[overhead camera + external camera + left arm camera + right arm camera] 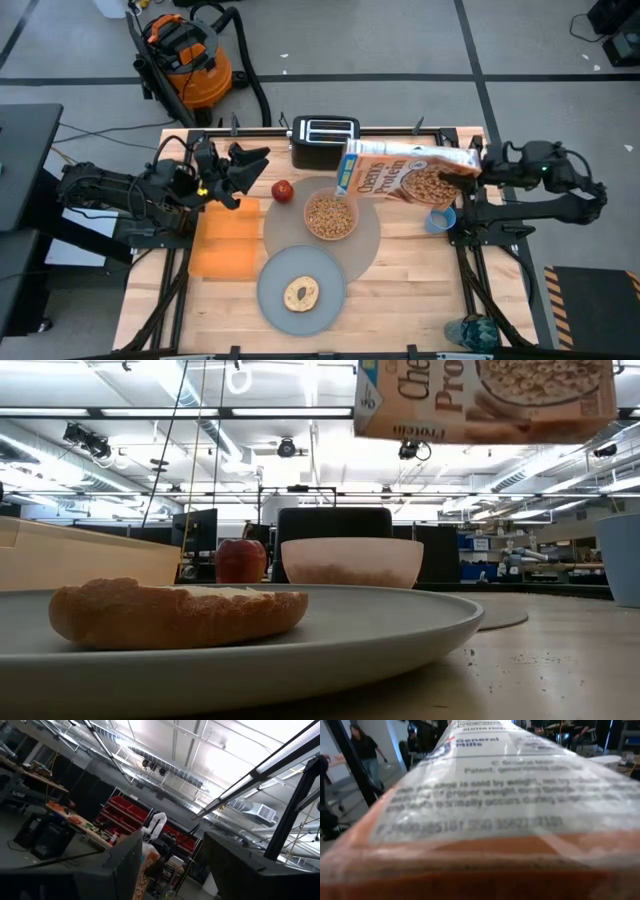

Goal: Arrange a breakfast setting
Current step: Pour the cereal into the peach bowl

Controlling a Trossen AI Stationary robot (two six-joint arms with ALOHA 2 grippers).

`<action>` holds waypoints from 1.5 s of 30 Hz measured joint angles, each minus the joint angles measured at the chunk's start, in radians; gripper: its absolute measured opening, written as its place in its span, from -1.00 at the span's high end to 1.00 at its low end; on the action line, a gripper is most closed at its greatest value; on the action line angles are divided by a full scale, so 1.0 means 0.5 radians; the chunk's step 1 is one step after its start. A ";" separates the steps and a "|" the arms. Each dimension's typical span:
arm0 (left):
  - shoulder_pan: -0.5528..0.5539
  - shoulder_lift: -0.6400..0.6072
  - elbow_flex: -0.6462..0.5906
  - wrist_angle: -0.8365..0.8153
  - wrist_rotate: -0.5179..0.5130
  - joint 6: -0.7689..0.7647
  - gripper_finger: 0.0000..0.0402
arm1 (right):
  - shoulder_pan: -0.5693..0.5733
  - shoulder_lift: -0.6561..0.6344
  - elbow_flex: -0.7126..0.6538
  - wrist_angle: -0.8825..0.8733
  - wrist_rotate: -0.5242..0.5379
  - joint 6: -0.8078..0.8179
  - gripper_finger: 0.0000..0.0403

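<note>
While held aloft, one cereal box (405, 172)

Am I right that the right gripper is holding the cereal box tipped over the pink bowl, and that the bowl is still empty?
Not quite: the bowl is not empty. The high view shows it filled with cereal. The rest holds: the right gripper holds the cereal box tipped on its side, its open end over the bowl on the placemat.
</note>
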 joint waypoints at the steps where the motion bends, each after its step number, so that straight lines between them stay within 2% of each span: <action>1: 0.000 0.001 0.000 0.005 0.000 0.014 -0.09 | 0.000 -0.001 0.016 0.009 0.000 0.001 -0.01; 8: 0.000 0.002 0.000 0.008 -0.037 0.072 -0.09 | 0.000 -0.002 0.104 0.119 -0.057 0.030 -0.01; 19: 0.000 0.011 0.000 0.008 -0.076 0.171 -0.09 | 0.001 -0.002 0.097 0.750 -0.105 0.041 -0.01; 23: 0.000 0.113 0.002 0.020 -0.100 0.160 -0.09 | 0.001 -0.002 -0.021 1.223 -0.115 0.042 -0.01; 27: 0.000 0.327 0.002 0.178 -0.122 0.119 -0.09 | 0.001 0.009 -0.298 1.933 -0.155 0.130 -0.01; 31: -0.001 0.565 0.020 0.392 -0.191 0.055 -0.10 | 0.001 0.085 -0.635 2.706 -0.186 0.368 -0.01; 33: 0.000 0.672 0.093 0.367 -0.197 0.015 -0.13 | 0.001 0.139 -0.768 3.028 -0.187 0.495 -0.01; 35: 0.000 0.777 0.210 0.299 -0.196 0.038 -0.19 | 0.001 0.190 -0.863 3.207 -0.161 0.592 -0.01; 41: 0.018 1.020 0.640 -0.075 -0.168 0.122 -0.46 | 0.001 0.301 -0.954 3.243 -0.119 0.632 -0.01; 45: 0.033 1.177 0.882 -0.127 -0.123 0.180 -0.57 | 0.000 0.362 -0.954 3.248 -0.113 0.566 -0.01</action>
